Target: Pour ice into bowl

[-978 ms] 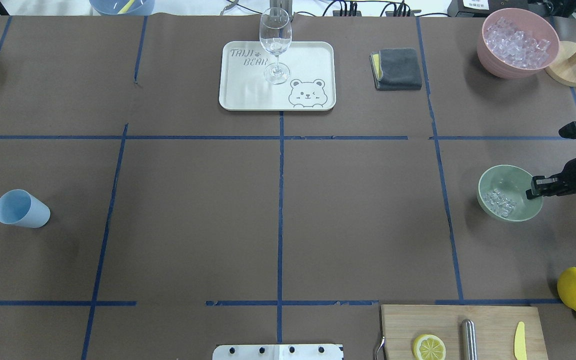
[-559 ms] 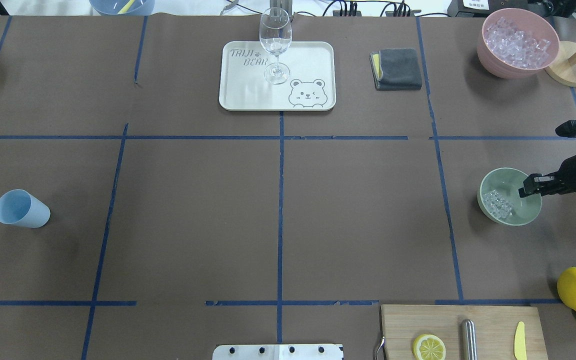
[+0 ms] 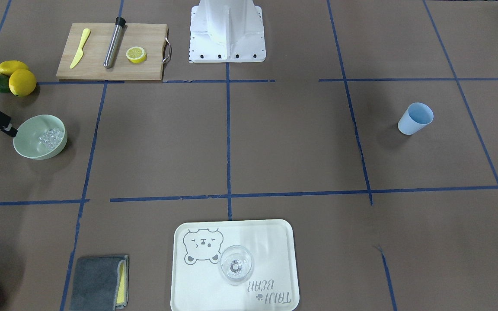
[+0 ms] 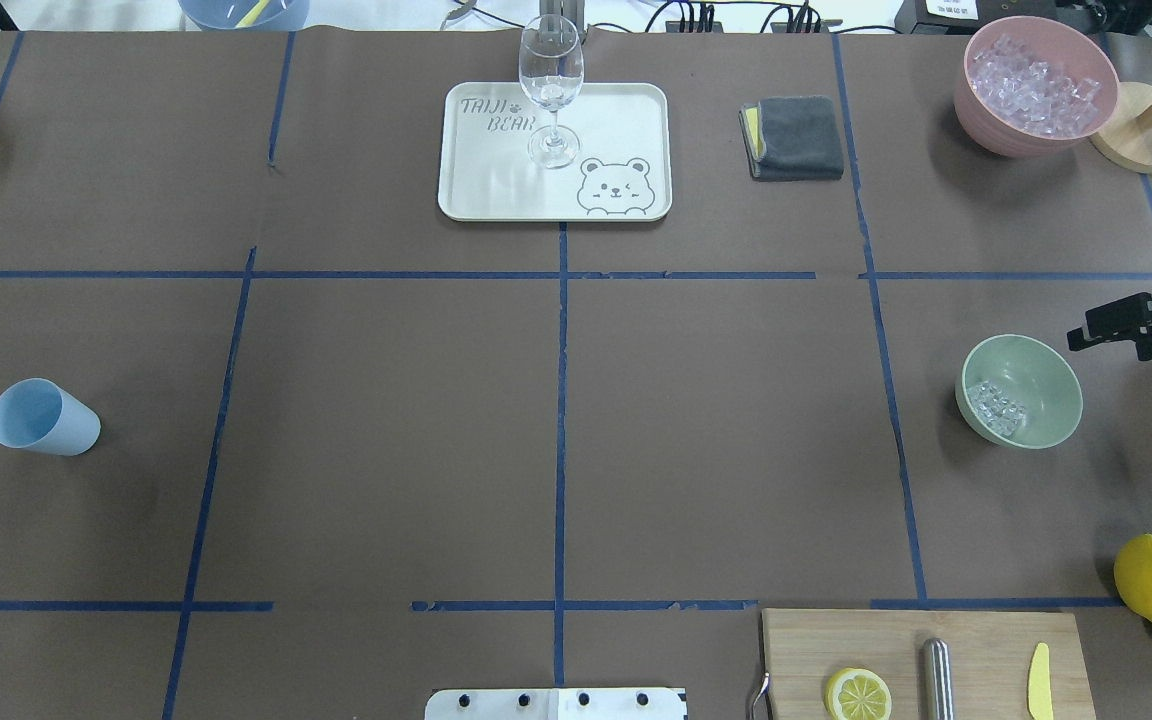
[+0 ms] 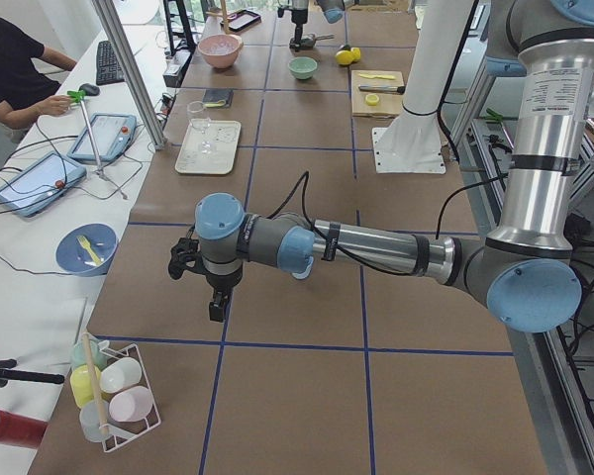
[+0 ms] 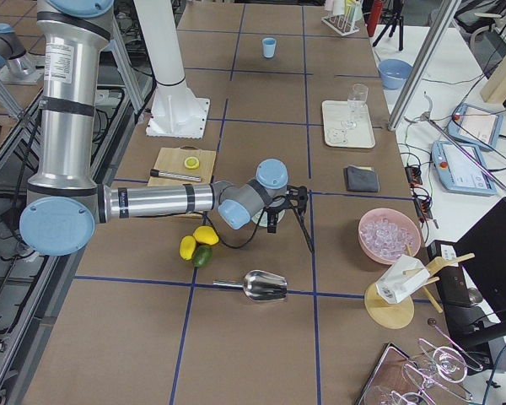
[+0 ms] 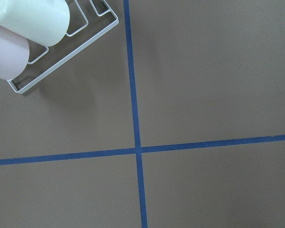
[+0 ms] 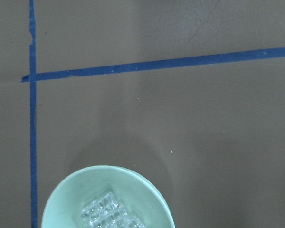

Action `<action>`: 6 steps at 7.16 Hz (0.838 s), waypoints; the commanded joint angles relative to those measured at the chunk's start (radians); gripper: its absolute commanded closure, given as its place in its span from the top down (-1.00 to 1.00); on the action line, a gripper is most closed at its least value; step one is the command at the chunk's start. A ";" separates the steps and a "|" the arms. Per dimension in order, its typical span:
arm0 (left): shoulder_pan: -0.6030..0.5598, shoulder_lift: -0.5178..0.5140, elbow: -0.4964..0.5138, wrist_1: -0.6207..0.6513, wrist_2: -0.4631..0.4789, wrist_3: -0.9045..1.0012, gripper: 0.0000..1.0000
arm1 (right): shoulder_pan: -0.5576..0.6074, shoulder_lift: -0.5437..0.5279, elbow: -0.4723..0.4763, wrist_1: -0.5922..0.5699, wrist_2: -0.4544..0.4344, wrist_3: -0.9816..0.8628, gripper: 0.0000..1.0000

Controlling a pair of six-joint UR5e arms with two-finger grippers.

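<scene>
Showing the round pale mint-green plastic bowl [image 4: 1041, 375] upright on the brown desk [image 4: 386, 400], close to the edge on the robot's right and about midway between the robot's side and the far side. A small heap of clear glassy ice cubes [image 4: 998, 408] lies inside it, against the wall turned toward the desk's middle. The right gripper [image 4: 1086, 333] hangs just beside the bowl's rim, toward the far right corner, apart from it and holding nothing. Its fingers [image 3: 2, 125] are cut by the frame edge, so whether they are spread or pressed together cannot be told. The left gripper [image 5: 216, 307] hovers over bare desk near the left edge, beside a white wire rack of pastel cups [image 5: 114, 396]. Seen only from the side, its state cannot be told. A pink bowl [image 4: 981, 125] heaped with more cubes stands at the far right corner. A pale blue plastic cup [image 4: 44, 417] sits near the left edge.
</scene>
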 commanded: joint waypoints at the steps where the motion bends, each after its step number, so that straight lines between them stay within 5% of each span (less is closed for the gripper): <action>1: -0.003 0.015 -0.002 -0.001 0.005 0.085 1.00 | 0.146 0.001 0.008 -0.162 0.026 -0.250 1.00; 4: -0.025 0.015 0.001 0.005 0.001 0.090 1.00 | 0.377 0.112 0.012 -0.642 0.006 -0.780 1.00; 6: -0.023 0.011 -0.014 0.082 -0.005 0.086 1.00 | 0.451 0.145 0.011 -0.823 -0.071 -1.001 1.00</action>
